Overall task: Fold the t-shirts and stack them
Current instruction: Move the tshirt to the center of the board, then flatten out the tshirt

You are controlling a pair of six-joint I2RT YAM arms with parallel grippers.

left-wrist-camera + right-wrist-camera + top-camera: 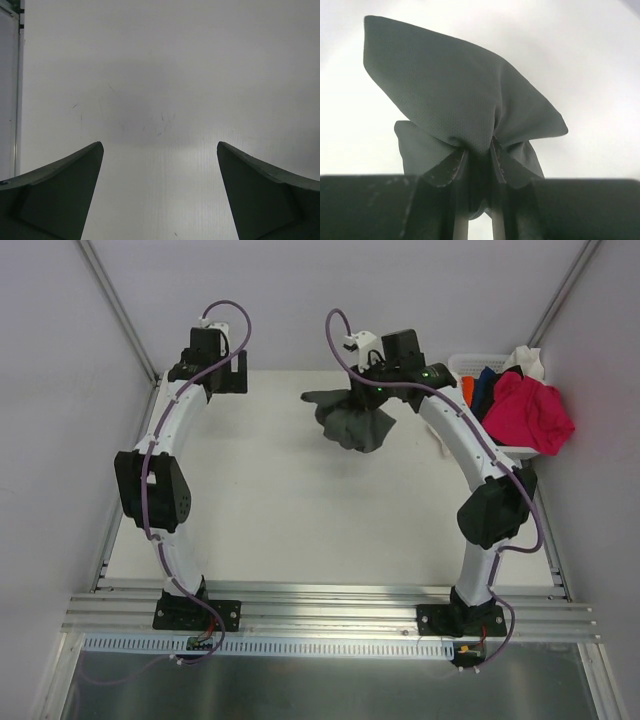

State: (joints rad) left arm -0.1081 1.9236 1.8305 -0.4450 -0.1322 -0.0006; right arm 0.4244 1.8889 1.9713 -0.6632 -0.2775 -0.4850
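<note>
My right gripper (372, 400) is shut on a bunched dark charcoal grey t-shirt (352, 420) and holds it hanging above the far middle of the table. In the right wrist view the grey t-shirt (455, 95) is pinched between my right gripper's (479, 150) fingers and fans out above them. My left gripper (215, 380) is open and empty over the far left of the table; in the left wrist view my left gripper (160, 147) shows only bare table between its fingers. A magenta-pink t-shirt (530, 412) lies heaped over the basket, with navy (487, 388), orange (468, 390) and white (527, 362) shirts behind it.
The white plastic basket (462, 364) stands at the far right edge of the table (300, 510). White walls close in the far side and both sides. An aluminium rail (330, 615) with both arm bases runs along the near edge.
</note>
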